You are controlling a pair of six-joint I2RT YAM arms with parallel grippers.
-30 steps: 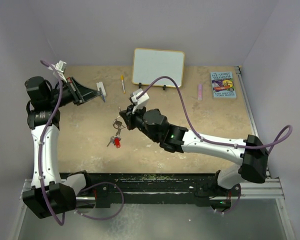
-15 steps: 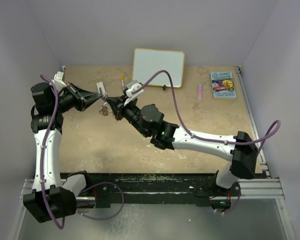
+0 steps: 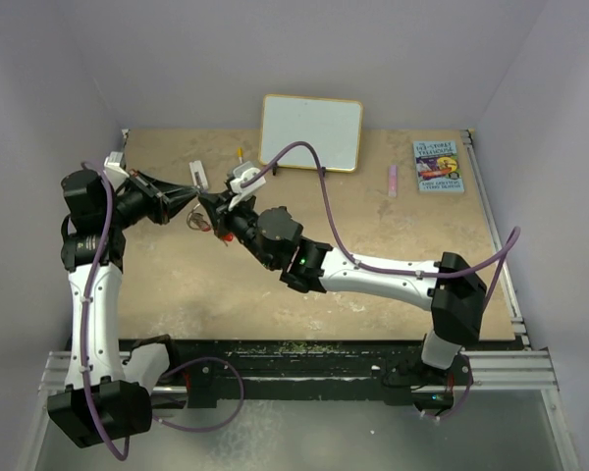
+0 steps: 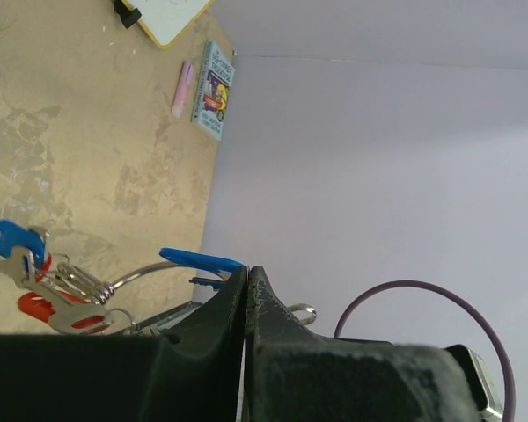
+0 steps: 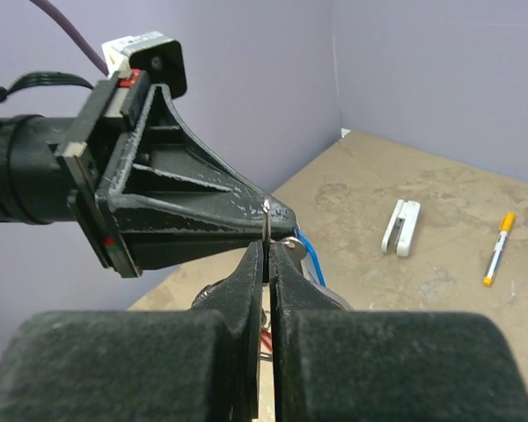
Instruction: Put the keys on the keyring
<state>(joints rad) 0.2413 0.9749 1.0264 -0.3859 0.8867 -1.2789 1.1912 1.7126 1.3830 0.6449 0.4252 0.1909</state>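
You have two arms, the left arm (image 3: 86,294) and the right arm (image 3: 393,278), with smooth white links between chunky black joints. A purple cable (image 3: 323,201) loops along each. Black ribbed fingers (image 5: 158,211) taper to points (a green light (image 3: 299,261) glows on the right arm).

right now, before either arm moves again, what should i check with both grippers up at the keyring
1. Right gripper pinched on the thin metal keyring: ok.
2. Left gripper fingers closed together: ok. Whether they grip anything: yes, a thin blue object.
3. The two gripper tips meet nose to nose over the table: ok.
4. Keys bunched together on the wire beside the left fingertips: ok.
5. Ring's coil opened enough to thread a key: cannot tell.
6. Marker and whiteboard lie apart from both arms: ok.
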